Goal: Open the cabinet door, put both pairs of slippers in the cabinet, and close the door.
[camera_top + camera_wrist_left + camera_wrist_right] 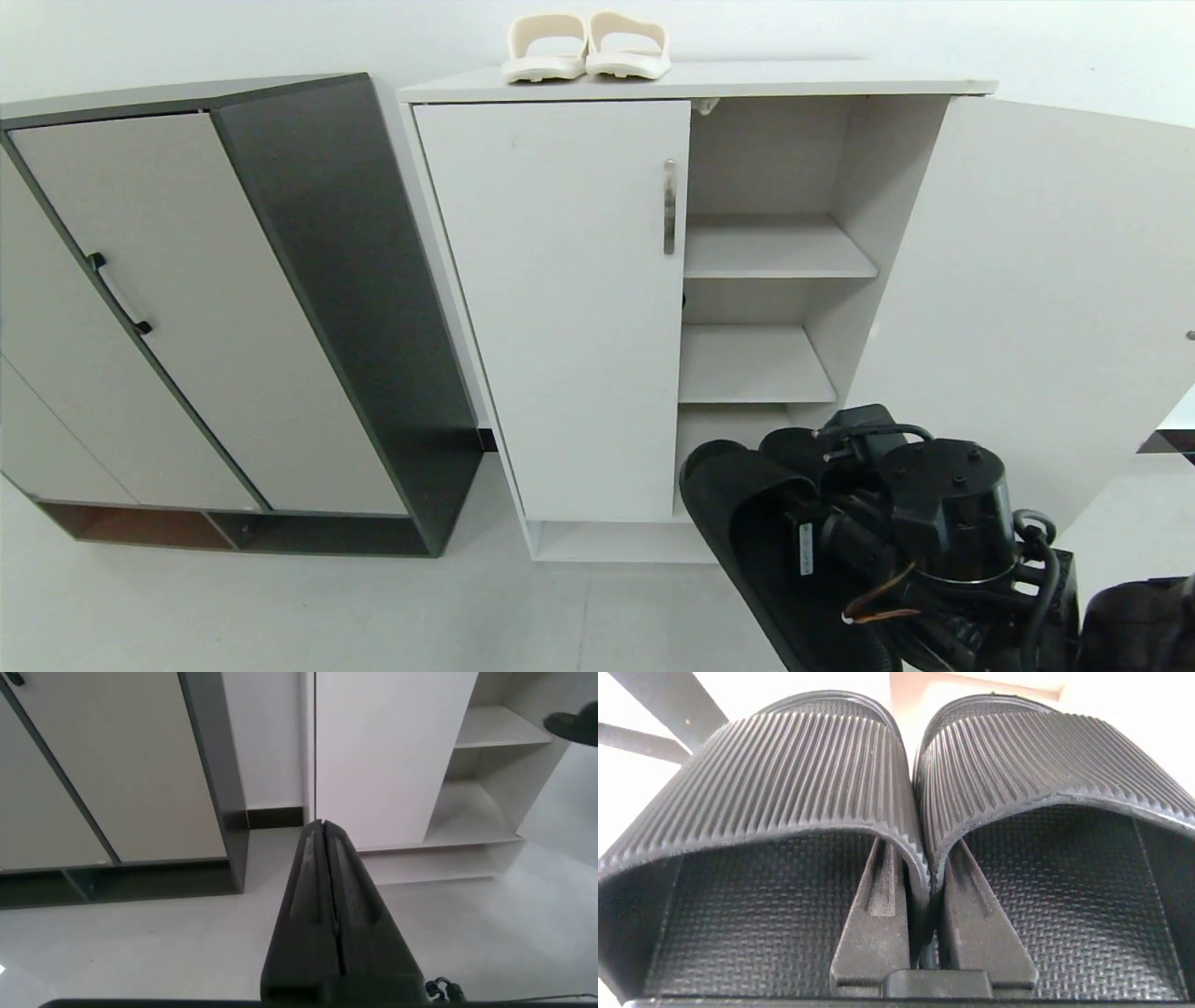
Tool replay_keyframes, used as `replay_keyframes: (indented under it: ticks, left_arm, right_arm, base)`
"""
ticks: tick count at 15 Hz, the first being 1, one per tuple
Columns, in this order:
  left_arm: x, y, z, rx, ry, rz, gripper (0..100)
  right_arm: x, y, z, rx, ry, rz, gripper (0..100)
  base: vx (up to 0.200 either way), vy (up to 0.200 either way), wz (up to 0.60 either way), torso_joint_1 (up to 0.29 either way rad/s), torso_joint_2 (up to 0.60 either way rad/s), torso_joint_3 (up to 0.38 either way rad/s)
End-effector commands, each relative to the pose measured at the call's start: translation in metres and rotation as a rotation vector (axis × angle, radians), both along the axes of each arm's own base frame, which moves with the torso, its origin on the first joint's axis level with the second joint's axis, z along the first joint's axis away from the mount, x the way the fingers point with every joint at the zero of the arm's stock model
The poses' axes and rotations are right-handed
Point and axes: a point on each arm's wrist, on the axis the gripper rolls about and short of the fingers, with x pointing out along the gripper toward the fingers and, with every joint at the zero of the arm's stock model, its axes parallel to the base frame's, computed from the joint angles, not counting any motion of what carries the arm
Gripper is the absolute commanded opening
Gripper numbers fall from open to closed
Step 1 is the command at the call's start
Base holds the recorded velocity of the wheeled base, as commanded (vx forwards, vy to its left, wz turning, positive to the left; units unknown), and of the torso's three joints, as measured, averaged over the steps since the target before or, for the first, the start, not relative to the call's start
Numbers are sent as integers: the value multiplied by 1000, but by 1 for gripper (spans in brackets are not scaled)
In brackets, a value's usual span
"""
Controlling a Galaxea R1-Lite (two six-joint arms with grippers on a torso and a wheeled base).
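Slippers, the black pair (747, 504), ride side by side on the right claw (920, 873). One finger is slid under each strap, and the claw grasps the two neighbouring strap edges, pressed together between them. The straps are ribbed along their length and the footbeds carry a fine diamond texture. The pair hangs low above the floor (280, 607), just in front of the white cabinet (747, 82), near its lowest open compartment. The cabinet's right door (1027, 280) stands swung wide, baring two shelves (770, 250), while the left door (555, 308) is closed. A cream pair (588, 47) sits on the cabinet's top. The left claw (322, 831) is clenched on nothing, over the floor. A dark-framed cabinet (345, 280) stands alongside.
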Motion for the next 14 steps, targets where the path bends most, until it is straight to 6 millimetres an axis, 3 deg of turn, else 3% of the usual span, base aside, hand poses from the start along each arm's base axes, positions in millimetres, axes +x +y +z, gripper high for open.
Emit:
replay_keyframes:
  ticks: [1, 4, 12, 14]
  left_arm:
    - [0, 0, 0, -4, -2, 2, 0]
    - [0, 0, 0, -8, -2, 3, 0]
    - [0, 0, 0, -8, -2, 3, 0]
    - [0, 0, 0, -8, -2, 3, 0]
  right_arm:
    - [14, 12, -4, 4, -4, -16, 0]
    - [22, 17, -6, -18, -36, -129, 0]
    - [46, 40, -25, -20, -37, -216, 0]
    - [59, 44, -26, -8, -48, -234, 0]
  base:
    - [0, 0, 0, 0, 0, 0]
    - [0, 0, 0, 0, 0, 0]
    - [0, -200, 0, 2, 3, -1]
    - [0, 0, 0, 0, 0, 0]
